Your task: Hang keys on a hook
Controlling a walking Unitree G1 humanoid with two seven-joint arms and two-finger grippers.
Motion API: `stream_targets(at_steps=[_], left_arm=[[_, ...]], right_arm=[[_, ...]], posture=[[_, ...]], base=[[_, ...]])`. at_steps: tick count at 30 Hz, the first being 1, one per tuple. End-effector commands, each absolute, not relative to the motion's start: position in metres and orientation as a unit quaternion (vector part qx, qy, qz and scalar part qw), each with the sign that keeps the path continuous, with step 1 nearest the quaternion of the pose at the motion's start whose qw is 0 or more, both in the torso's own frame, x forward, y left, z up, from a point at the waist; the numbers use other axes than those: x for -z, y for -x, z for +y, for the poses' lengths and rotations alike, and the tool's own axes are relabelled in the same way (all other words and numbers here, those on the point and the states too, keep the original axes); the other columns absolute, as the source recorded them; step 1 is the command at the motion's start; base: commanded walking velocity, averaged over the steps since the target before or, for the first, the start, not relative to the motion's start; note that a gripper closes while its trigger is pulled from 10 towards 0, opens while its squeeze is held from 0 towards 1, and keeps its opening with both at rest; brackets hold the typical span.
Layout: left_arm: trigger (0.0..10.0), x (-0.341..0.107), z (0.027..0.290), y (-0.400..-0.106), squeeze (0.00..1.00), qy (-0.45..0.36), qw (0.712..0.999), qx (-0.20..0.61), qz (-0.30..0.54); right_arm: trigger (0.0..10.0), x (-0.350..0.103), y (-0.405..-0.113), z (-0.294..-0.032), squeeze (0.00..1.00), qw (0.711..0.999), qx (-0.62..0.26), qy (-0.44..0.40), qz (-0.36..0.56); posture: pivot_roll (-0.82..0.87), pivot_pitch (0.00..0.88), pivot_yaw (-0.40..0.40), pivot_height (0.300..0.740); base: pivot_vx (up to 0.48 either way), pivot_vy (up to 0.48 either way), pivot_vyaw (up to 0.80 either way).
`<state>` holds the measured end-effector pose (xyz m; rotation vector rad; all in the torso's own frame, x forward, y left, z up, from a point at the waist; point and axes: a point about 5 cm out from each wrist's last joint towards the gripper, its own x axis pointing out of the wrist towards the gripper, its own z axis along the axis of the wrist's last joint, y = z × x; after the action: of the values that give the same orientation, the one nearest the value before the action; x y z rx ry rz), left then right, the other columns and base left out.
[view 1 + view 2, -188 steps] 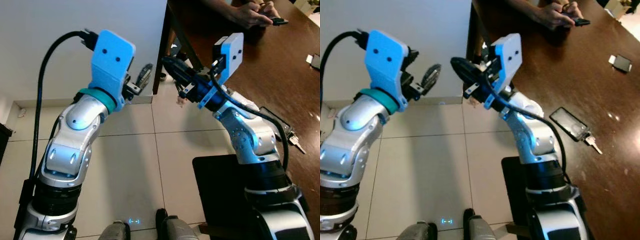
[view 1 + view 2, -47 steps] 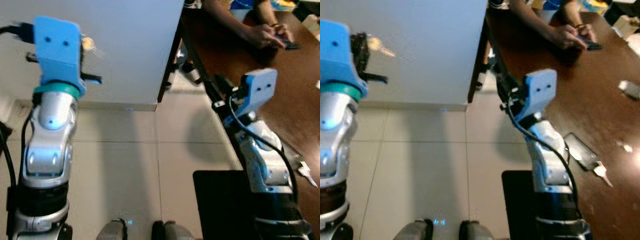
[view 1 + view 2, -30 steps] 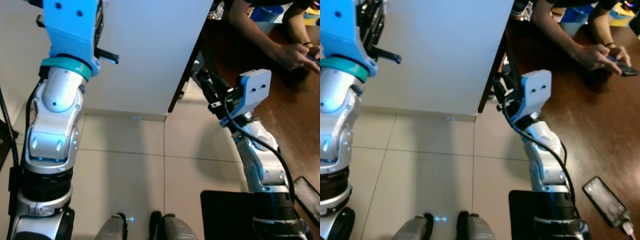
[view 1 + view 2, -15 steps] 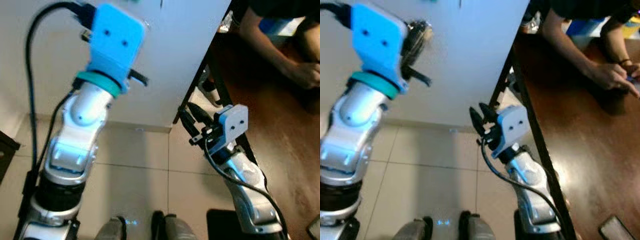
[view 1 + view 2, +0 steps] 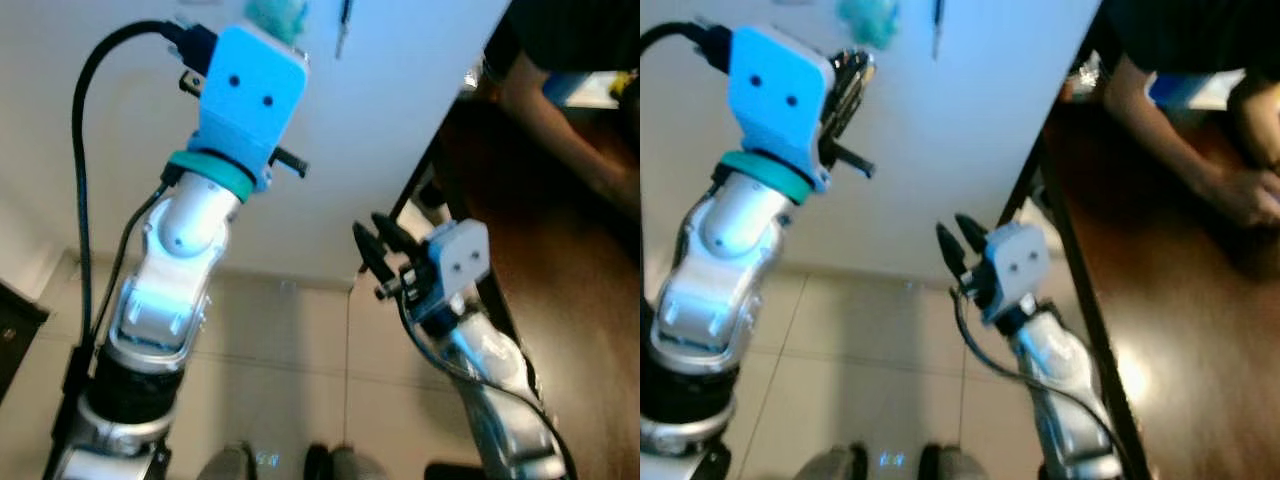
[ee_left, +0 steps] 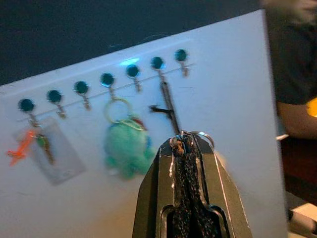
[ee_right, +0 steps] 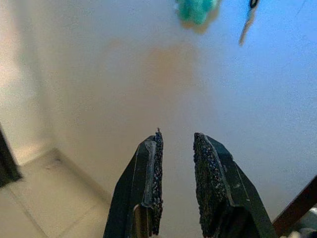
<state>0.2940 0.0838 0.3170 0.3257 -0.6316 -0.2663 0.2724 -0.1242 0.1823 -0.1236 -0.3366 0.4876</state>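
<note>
A row of hooks with teal knobs [image 6: 132, 70] runs along the white wall board [image 6: 233, 99]. Hanging from them are a teal plush [image 6: 126, 148], a thin black item [image 6: 168, 101] and a clear tag with an orange piece [image 6: 39, 148]. My left gripper [image 6: 185, 144] is raised toward the board, just below the plush and black item, shut on a key ring [image 6: 200, 135]; the head view shows the left gripper [image 5: 852, 75] too. My right gripper [image 5: 958, 240] is held lower, near the board's edge, open with nothing between its fingers [image 7: 154, 158].
A dark wooden table [image 5: 1180, 310] runs along my right side. A person sits at it with a forearm [image 5: 1185, 170] resting on top. Pale tiled floor [image 5: 840, 390] lies below the wall.
The camera has tilted upward, bringing the plush and the black hanging item into view. My left gripper stays raised with the key ring, and my right arm has lifted slightly.
</note>
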Motion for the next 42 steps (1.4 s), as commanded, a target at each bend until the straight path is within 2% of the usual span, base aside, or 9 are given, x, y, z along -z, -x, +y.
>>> stream_targets(at_steps=[1,6,10,12,19,27,30,34,42], left_arm=[[10.0,-0.317,0.09,-0.291,0.0,-0.16,0.928,0.116,-0.314],[10.0,-0.318,0.095,-0.293,0.0,-0.152,0.93,0.111,-0.316],[10.0,-0.318,0.097,-0.287,0.0,-0.131,0.928,0.155,-0.311],[10.0,-0.316,0.101,-0.275,0.0,-0.118,0.92,0.213,-0.308],[10.0,-0.319,0.12,-0.257,0.0,-0.096,0.912,0.259,-0.303],[10.0,-0.319,0.123,-0.247,0.0,-0.101,0.904,0.295,-0.293],[10.0,-0.318,0.12,-0.246,0.0,-0.103,0.901,0.308,-0.288],[10.0,-0.321,0.122,-0.243,0.0,-0.098,0.898,0.32,-0.285],[10.0,-0.323,0.122,-0.236,0.0,-0.1,0.888,0.344,-0.288]], right_arm=[[10.0,-0.182,-0.271,-0.123,0.0,0.955,-0.24,0.06,-0.165],[10.0,-0.182,-0.273,-0.121,0.0,0.953,-0.242,0.061,-0.169],[10.0,-0.182,-0.273,-0.121,0.0,0.953,-0.241,0.063,-0.17],[10.0,-0.182,-0.273,-0.124,0.0,0.954,-0.238,0.066,-0.169],[10.0,-0.179,-0.271,-0.129,0.0,0.955,-0.238,0.07,-0.161],[10.0,-0.167,-0.249,-0.126,0.0,0.946,-0.285,0.069,-0.136],[10.0,-0.16,-0.224,-0.12,0.0,0.931,-0.319,0.099,-0.145],[10.0,-0.158,-0.211,-0.118,0.0,0.916,-0.347,0.129,-0.154],[10.0,-0.149,-0.205,-0.123,0.0,0.907,-0.401,0.092,-0.088]], posture=[[0.07,0.106,-0.027,0.74],[0.07,0.095,-0.029,0.74],[0.07,0.091,-0.027,0.74],[0.07,0.092,-0.025,0.74],[0.07,0.094,-0.032,0.74],[0.07,0.103,-0.038,0.74],[0.07,0.108,-0.035,0.74],[0.07,0.11,-0.036,0.74],[0.07,0.114,-0.039,0.74]], base=[[0.446,0.0,0.0],[0.444,0.0,0.0],[0.438,0.0,0.0],[0.441,0.0,0.0],[0.448,0.0,0.0],[0.454,0.0,0.0],[0.384,0.0,0.0],[0.209,0.0,0.0],[0.0,0.0,0.0]])
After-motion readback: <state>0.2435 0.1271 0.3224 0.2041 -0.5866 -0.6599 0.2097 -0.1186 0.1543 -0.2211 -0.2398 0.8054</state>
